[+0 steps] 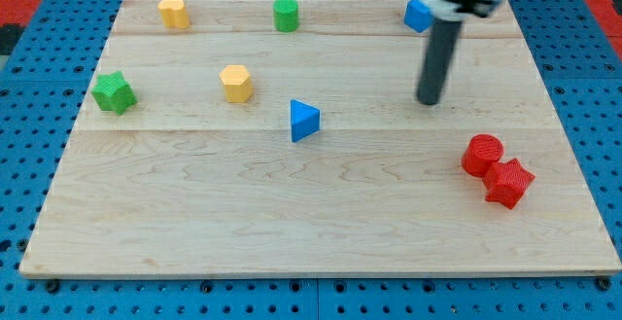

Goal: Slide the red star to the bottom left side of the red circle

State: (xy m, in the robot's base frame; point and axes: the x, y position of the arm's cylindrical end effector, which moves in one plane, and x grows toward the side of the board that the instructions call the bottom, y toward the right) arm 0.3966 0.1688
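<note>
Eight blocks on the wooden board (321, 232), tip parked up at one o'clock.

Red star (509, 183) low toward four o'clock on the board, pressed against the red circle (482, 155); star at roughly four o'clock of the circle, the two touching. No fingers on this rod and nothing held: just my tip (429, 100), bare, standing well apart at eleven o'clock of the red pair, touching no block. Blue triangle (303, 121) near board centre, at nine o'clock of the tip. Yellow hexagon-like block (235, 83) at ten o'clock of the triangle, green star-like block (114, 92) far out at nine. Along twelve o'clock edge: yellow block (174, 12), green cylinder (285, 15), blue block (418, 15) partly hidden behind the arm.
</note>
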